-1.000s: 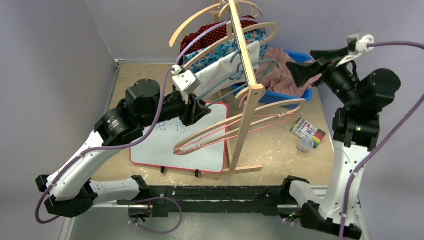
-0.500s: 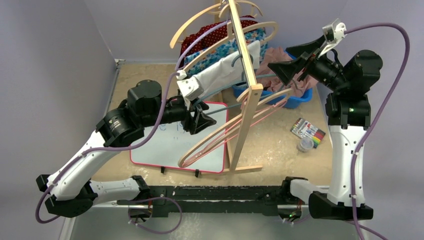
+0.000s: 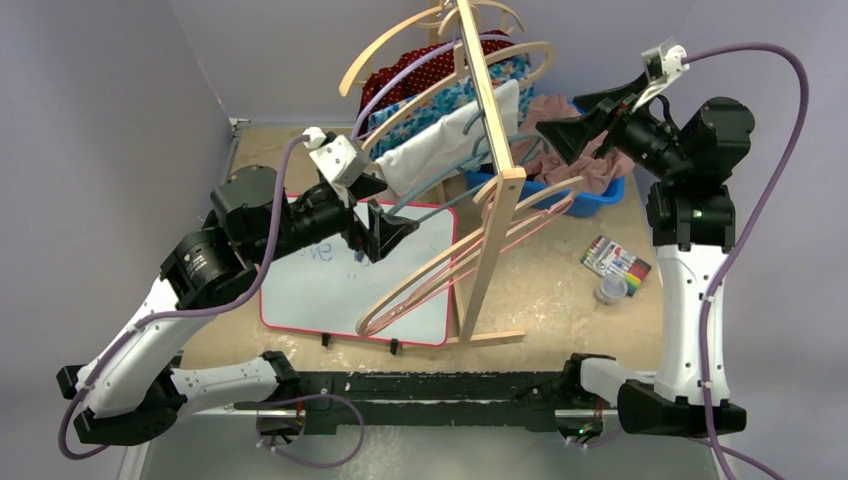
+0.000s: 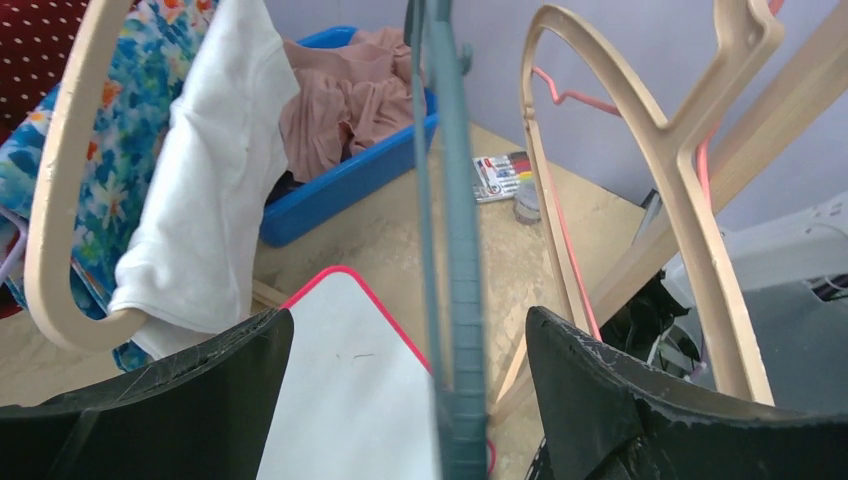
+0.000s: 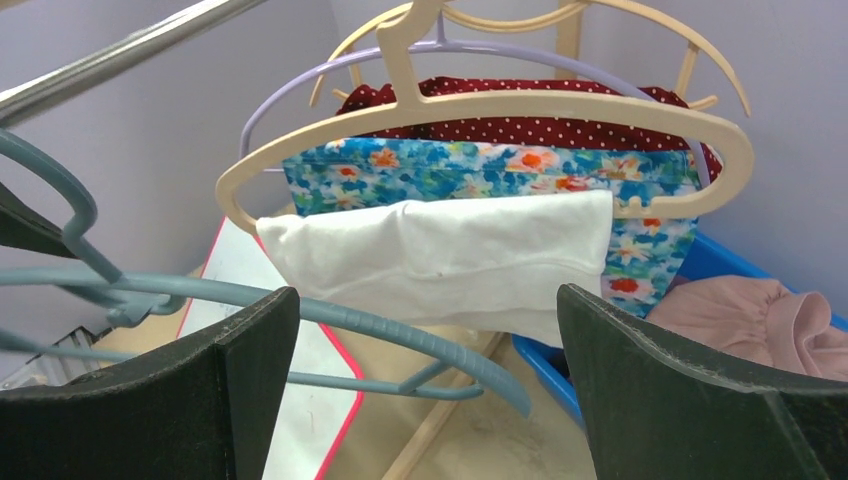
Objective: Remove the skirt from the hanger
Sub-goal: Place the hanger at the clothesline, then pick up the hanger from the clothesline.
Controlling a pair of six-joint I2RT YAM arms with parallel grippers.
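Skirt (image 4: 340, 100) looks dropped in bin (image 4: 345, 190) right of rack (image 3: 497, 240); left gripper (image 4: 407, 330) spread around bare hanger (image 4: 462, 270), right gripper (image 3: 562, 135) spread, empty, right of rack — back left out straight, don't snag hanger.

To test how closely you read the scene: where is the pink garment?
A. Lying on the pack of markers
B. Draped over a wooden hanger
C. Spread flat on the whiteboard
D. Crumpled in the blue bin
D: the pink garment lies bunched up inside the blue bin, its folds sitting within the bin's walls.
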